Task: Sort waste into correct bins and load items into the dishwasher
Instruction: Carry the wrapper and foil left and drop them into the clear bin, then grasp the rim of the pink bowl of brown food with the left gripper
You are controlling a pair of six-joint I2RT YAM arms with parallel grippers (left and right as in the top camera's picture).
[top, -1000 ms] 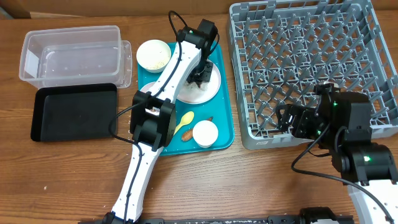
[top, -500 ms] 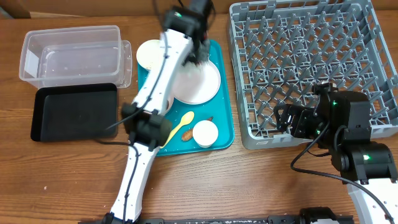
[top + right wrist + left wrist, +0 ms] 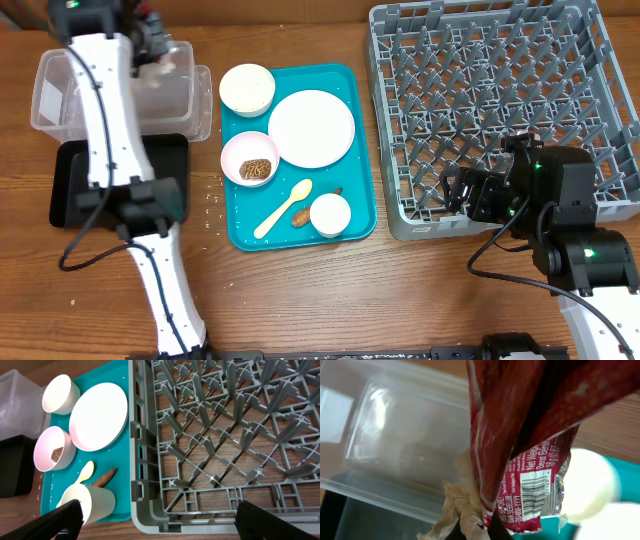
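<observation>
**A:** Why is the left gripper (image 3: 150, 45) up at ten o'clock on the table?

**B:** It hangs over the three-o'clock end of the tub (image 3: 180, 95). Its jaws are pinched tight on the wrapper (image 3: 520, 435), with paper (image 3: 460, 505) bunched into the same grip. I'd judge it sits there so both drop straight in once the jaws part.

**A:** Which way does the wrapper lie?

**B:** In the wrist view its long axis runs twelve to six. It is folded lengthwise, and the barcode end dangles at six above the tub's floor. The paper trails lower, toward seven.

**A:** And the right gripper (image 3: 465, 195)?

**B:** Its jaws are spread wide and hold nothing. It sits at the rack's (image 3: 480, 80) seven-o'clock corner and faces the tray (image 3: 350, 190) at its nine. It is probably placed there to reach the dishes.

**A:** What is still on that tray?

**B:** The plate (image 3: 311, 127), two bowls (image 3: 247, 89), the cup (image 3: 330, 214) and the spoon (image 3: 282, 208). The spoon's handle points to about seven. The stick (image 3: 305, 212) lies between the spoon and the cup. The rack has nothing in it yet.
</observation>
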